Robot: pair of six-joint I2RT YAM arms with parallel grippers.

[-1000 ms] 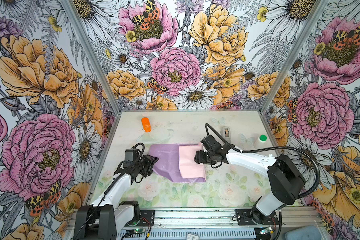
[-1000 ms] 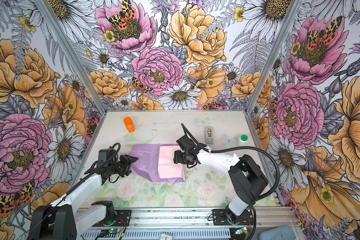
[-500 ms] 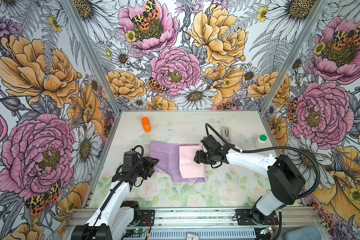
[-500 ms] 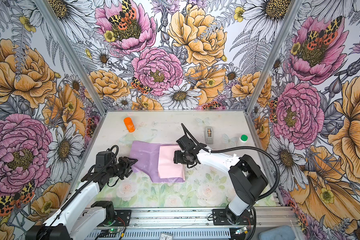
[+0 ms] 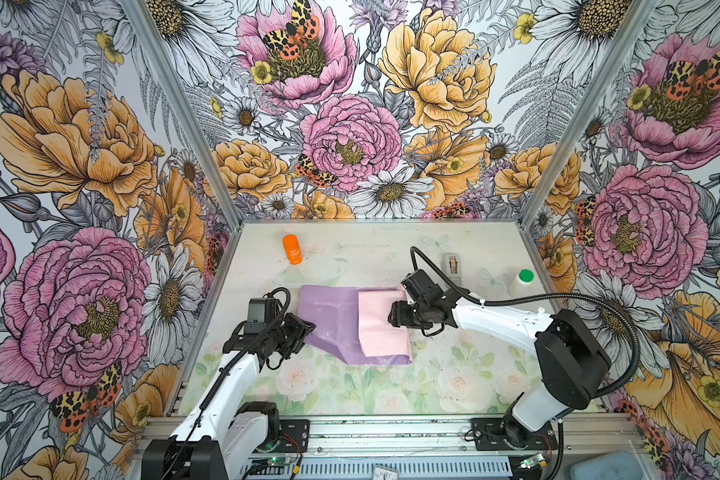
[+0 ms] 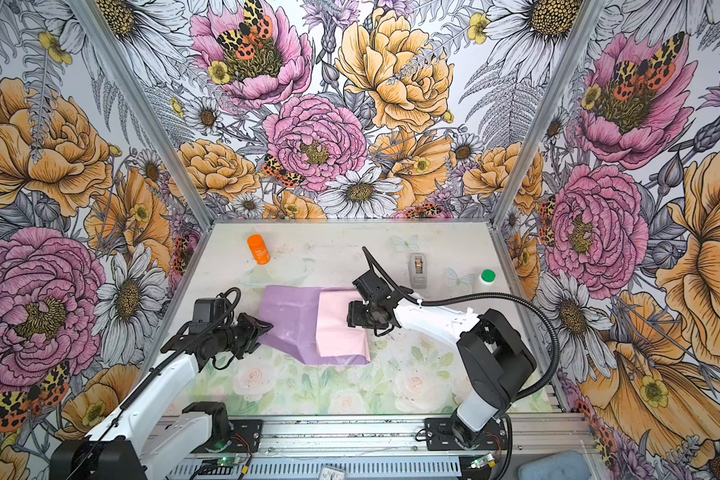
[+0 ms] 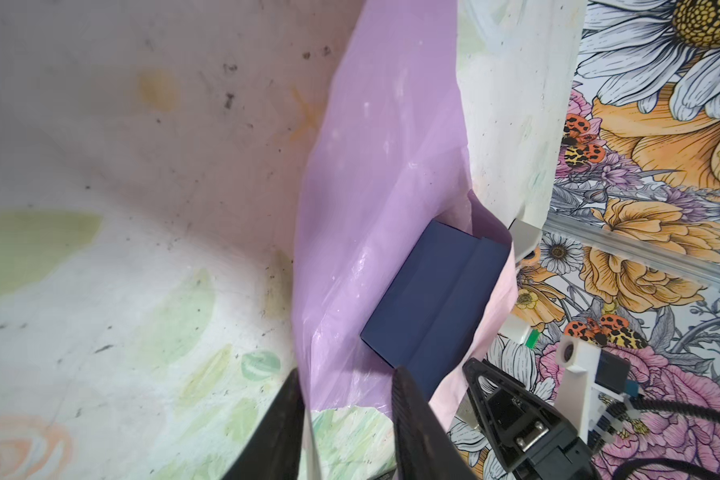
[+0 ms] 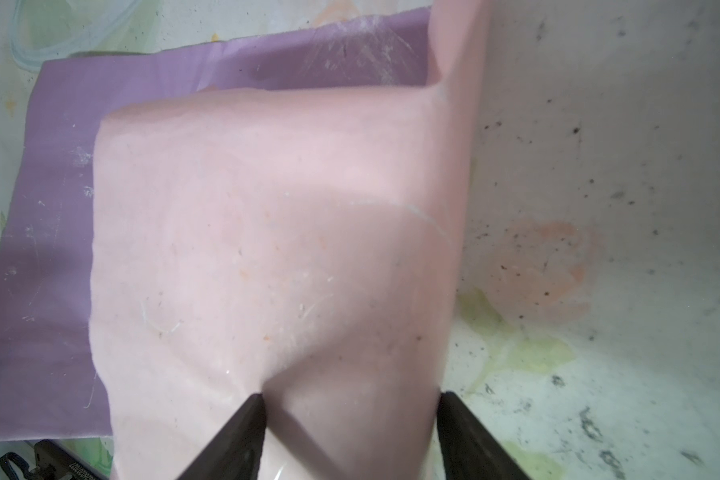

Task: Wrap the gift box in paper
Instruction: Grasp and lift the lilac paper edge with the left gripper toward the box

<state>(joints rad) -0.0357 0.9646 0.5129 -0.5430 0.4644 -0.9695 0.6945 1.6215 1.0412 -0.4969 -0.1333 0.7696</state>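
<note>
The paper lies mid-table, lilac side up. Its pale pink flap is folded over from the right. The gift box, dark navy, shows only in the left wrist view, tucked under that flap; both top views hide it. My right gripper stands open and wide. One fingertip dents the pink flap, the other sits at its folded edge. My left gripper is at the sheet's left edge, jaws apart, with the lilac edge running between them.
An orange bottle lies at the back left. A grey tape dispenser and a green-capped white bottle stand at the back right. Metal frame posts and floral walls close in both sides.
My left gripper has shifted only slightly at the left edge of the lilac sheet, and its jaws have narrowed. The right arm and the pink flap have not moved.
</note>
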